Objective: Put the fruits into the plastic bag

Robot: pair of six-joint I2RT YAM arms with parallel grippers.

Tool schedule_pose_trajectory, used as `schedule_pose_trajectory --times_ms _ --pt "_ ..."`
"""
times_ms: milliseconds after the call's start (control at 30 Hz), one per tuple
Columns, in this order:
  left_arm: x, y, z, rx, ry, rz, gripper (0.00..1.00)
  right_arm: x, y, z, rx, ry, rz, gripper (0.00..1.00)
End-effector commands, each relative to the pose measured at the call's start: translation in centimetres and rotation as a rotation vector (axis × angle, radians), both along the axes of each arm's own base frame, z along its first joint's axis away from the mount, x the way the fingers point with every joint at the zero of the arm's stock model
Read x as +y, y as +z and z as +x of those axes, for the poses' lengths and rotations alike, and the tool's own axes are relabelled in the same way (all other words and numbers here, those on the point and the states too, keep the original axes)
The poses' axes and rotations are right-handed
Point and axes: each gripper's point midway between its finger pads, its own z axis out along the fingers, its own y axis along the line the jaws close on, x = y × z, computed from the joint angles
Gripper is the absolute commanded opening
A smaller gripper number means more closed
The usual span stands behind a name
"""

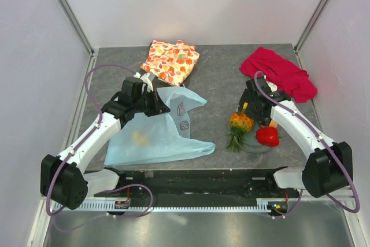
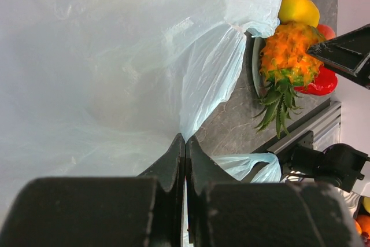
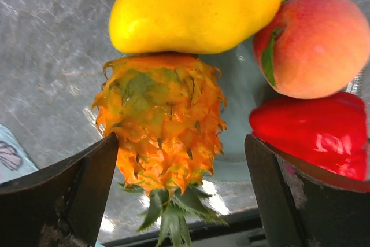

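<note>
The light-blue plastic bag [image 1: 156, 134] is at the left of the table, its upper edge held up, and a faint yellow piece [image 1: 139, 137] shows through it. My left gripper [image 1: 163, 105] is shut on the bag's upper edge [image 2: 115, 56], with its jaws [image 2: 185, 140] pressed together on the film. The orange pineapple [image 1: 240, 124] lies on the grey-green plate [image 1: 257, 144] with a yellow mango [image 3: 193, 7], a peach [image 3: 315, 44] and a red pepper [image 1: 267, 136]. My right gripper [image 3: 180, 143] is open and straddles the pineapple [image 3: 162, 125]; its left finger is against the fruit.
An orange floral cloth [image 1: 170, 61] lies at the back, just beyond the bag. A red cloth [image 1: 277, 73] lies at the back right, behind my right arm. Frame posts and walls close in the table's sides. A metal rail runs along the near edge.
</note>
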Motion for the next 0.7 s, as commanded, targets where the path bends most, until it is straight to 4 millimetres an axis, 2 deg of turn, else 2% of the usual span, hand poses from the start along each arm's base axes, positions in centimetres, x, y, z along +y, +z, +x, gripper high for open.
schedule_pose_trajectory --times_ms 0,233,567,667 --pt "-0.4 1.8 0.3 -0.045 0.005 -0.057 0.02 0.7 -1.2 0.6 -0.014 -0.018 0.041 0.98" --pt "-0.3 1.8 0.0 -0.047 0.016 -0.059 0.02 1.2 -1.6 1.2 -0.031 0.0 0.06 0.98" --pt "-0.3 1.4 0.0 -0.036 0.01 -0.059 0.02 1.7 0.6 1.0 -0.081 0.029 0.102 0.98" --pt "-0.4 1.4 0.0 -0.037 0.008 -0.058 0.02 1.3 1.4 0.8 -0.102 0.021 0.094 0.98"
